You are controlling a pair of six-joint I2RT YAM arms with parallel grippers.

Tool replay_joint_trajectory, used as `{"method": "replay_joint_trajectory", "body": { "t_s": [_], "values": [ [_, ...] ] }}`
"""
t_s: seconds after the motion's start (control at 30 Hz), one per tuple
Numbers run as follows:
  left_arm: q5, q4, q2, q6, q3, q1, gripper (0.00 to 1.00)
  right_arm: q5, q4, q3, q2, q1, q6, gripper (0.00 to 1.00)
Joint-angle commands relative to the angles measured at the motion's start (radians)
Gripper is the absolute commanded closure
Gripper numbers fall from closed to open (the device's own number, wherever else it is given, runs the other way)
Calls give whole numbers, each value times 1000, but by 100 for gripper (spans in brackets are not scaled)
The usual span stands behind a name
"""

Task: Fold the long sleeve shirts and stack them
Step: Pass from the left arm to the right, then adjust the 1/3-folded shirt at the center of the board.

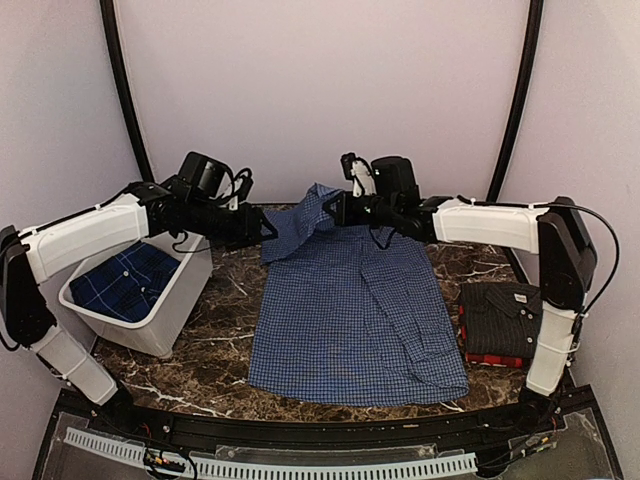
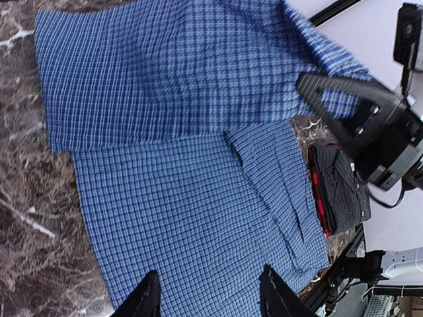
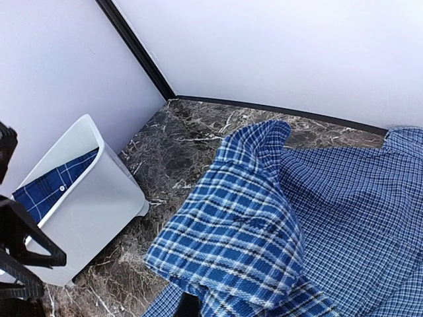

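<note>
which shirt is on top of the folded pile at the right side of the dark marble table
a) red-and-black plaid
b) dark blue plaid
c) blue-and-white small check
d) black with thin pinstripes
d: the folded black pinstriped shirt lies on top, and the red-and-black plaid shirt shows only as a strip under it.

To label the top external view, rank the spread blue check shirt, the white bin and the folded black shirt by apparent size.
Largest to smallest:
1. blue check shirt
2. white bin
3. folded black pinstripe shirt
</note>
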Motion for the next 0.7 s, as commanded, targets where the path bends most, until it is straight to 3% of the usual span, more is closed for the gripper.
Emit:
{"method": "replay_joint_trajectory", "body": {
  "t_s": [0.0,0.33,0.67],
  "values": [
    [5,-41,-106,-47,-158,-7,52,-22,-4,56,-35,-5,-33,100],
    [-12,-107,-253,-198,-495,-131,61,-25,-21,161,-47,-8,-60,100],
    [38,10,-292,-378,-719,-269,67,-44,-56,263,-24,-8,-78,100]
  ]
}}
